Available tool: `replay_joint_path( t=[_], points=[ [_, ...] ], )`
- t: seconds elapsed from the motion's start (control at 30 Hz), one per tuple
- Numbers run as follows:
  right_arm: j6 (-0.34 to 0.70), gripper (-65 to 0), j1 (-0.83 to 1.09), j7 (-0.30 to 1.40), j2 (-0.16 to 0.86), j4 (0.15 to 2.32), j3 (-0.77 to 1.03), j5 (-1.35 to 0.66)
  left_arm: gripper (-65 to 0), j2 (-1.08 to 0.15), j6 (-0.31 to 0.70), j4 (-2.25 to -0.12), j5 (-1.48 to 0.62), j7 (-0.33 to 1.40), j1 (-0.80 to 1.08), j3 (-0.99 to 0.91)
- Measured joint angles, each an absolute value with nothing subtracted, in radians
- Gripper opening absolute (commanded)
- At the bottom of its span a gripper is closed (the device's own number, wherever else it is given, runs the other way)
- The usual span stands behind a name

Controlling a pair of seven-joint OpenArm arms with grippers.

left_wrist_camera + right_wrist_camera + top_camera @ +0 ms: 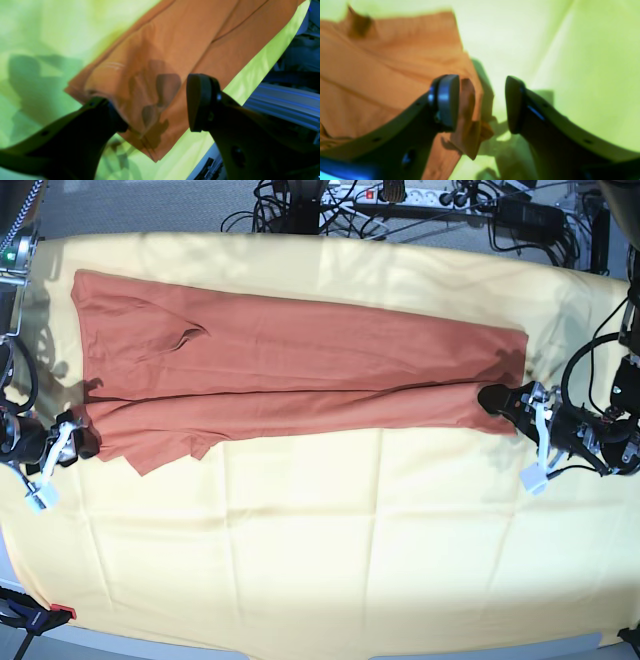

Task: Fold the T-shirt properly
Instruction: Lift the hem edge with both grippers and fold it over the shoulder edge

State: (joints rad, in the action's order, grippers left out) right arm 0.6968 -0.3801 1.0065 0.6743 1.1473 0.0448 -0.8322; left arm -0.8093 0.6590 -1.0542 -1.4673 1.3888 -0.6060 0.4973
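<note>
The rust-orange T-shirt (300, 370) lies folded into a long strip across the far half of the table. At the strip's right end, my left gripper (497, 398) stands open. In the left wrist view the left gripper (157, 110) has its jaws wide apart over the T-shirt (175, 50), whose layered corner lies flat beneath. My right gripper (82, 442) is at the strip's near left corner. Seen from the right wrist, the right gripper (481, 103) is open too, and a small flap of the T-shirt (382, 75) stands up against one finger's pad (447, 100).
A large pale yellow cloth (330, 560) covers the table under the shirt. Cables and a power strip (400, 200) run along the far edge. An aluminium rail (282, 105) shows past the cloth's edge in the left wrist view.
</note>
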Motion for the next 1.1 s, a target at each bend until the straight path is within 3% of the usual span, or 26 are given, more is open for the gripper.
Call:
replay_joint_path(
  t=[0.23,0.4,0.67,0.83,1.1],
  points=[
    [0.697,-31.8,-0.427,1.029,0.686,1.147,0.045,-1.021,-28.8,-0.81,0.659,-1.055,-1.486,1.38,-0.543,0.496],
    [0.696,-31.8,-0.417,1.032,0.623,1.147,0.045,-0.988,-28.8,-0.814,0.667,-1.059,-1.503,1.365,-0.511,0.49],
    [0.696,-31.8,-0.41,0.96,0.484,1.145,0.044,-0.702,-28.8,-0.815,0.674,-1.059,-1.504,1.364,-0.51,0.49],
    [0.633,-31.8,-0.407,0.916,0.456,1.145,0.045,-0.553,-28.8,-0.816,0.674,-1.059,-1.504,1.362,-0.51,0.49],
    [0.588,-30.0,-0.342,0.828,0.446,1.145,0.047,-0.497,-28.8,-0.817,0.675,-1.06,-1.504,1.361,-0.51,0.49]
  ],
)
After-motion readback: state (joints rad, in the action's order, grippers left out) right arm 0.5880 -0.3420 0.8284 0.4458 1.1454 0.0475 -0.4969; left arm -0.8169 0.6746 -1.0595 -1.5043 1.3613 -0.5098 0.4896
